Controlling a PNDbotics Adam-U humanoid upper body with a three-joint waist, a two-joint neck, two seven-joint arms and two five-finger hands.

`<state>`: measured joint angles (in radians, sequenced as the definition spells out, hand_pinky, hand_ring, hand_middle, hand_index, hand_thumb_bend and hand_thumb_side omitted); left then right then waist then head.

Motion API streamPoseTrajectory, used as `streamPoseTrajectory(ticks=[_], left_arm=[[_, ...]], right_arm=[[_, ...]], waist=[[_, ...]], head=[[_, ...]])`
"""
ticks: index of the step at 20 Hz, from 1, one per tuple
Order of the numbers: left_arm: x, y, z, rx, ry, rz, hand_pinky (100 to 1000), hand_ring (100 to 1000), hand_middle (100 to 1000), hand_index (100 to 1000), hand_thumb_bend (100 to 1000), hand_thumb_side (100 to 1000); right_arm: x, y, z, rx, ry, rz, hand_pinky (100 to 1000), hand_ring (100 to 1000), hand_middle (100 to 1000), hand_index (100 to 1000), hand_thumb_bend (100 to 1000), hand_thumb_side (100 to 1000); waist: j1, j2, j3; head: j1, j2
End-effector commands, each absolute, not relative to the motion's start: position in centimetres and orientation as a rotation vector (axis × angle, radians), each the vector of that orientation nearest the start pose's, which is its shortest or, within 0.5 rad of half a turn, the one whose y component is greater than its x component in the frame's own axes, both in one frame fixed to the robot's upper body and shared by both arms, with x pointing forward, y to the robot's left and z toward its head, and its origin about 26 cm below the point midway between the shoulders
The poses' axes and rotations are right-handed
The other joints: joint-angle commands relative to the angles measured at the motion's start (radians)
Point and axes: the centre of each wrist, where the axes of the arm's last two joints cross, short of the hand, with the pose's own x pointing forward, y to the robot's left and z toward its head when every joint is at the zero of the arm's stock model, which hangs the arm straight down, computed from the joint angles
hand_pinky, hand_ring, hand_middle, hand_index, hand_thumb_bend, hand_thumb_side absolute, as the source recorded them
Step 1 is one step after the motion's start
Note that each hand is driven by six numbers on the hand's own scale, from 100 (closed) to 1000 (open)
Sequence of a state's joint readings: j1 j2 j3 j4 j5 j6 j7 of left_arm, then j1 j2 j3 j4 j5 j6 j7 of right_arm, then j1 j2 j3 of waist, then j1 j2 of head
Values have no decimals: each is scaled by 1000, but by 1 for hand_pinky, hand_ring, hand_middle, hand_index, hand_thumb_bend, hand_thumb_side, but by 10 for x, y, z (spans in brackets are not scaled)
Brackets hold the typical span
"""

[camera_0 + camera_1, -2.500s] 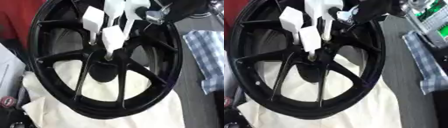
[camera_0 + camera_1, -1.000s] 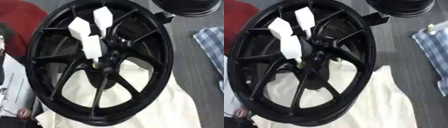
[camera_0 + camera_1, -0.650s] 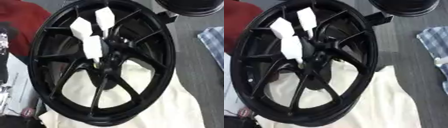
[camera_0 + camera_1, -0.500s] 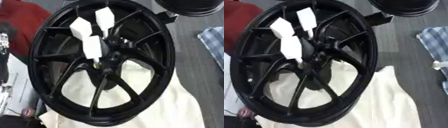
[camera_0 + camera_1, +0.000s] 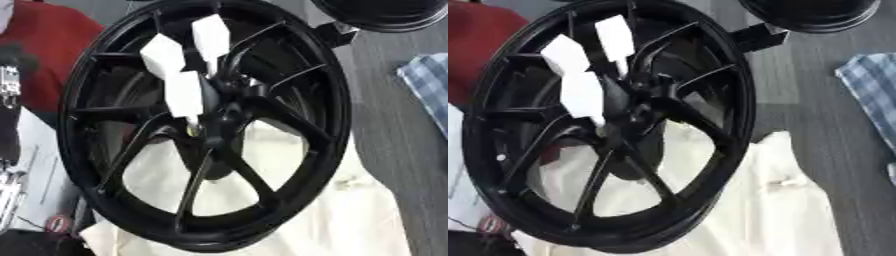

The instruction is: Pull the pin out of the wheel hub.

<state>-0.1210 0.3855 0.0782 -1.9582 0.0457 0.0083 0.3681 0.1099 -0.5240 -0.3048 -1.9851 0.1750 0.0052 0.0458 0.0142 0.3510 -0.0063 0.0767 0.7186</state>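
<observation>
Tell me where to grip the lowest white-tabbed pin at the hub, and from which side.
Probably pinch the lowest white tab across its flat faces, coming from the upper left. Its thin stem runs down into the hub, so the tab is the only broad part standing clear.

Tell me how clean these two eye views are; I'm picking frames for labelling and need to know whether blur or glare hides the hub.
Left eye view: soft all over, the black wheel has smeared spoke edges; the white tabs are blown out, without surface detail. Right eye view: equally soft; the hub is a dark mass, no pin discernible. The cream cloth is bright but unglared.
</observation>
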Motion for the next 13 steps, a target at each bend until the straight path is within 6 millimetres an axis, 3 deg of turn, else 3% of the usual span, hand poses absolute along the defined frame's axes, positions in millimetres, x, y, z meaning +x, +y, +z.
streamPoseTrajectory(ticks=[1, 7, 13], left_arm=[[281, 311, 163, 500, -2133, 61, 854, 735, 636, 782, 100, 707], [283, 309, 164, 482, -2142, 56, 853, 734, 635, 782, 100, 707], [285, 306, 167, 465, -2158, 59, 852, 734, 635, 782, 100, 704]], right_arm=[[235, -393, 166, -724, -1932, 442, 960, 927, 782, 819, 100, 538], [253, -379, 189, -492, -2167, 396, 964, 892, 743, 782, 100, 524], [270, -361, 215, -267, -2285, 363, 960, 865, 708, 752, 100, 508]], waist=[[-5, -23, 1], [-10, -29, 11], [-10, -34, 22]], head=[[4, -10], [-4, -8], [-8, -12]])
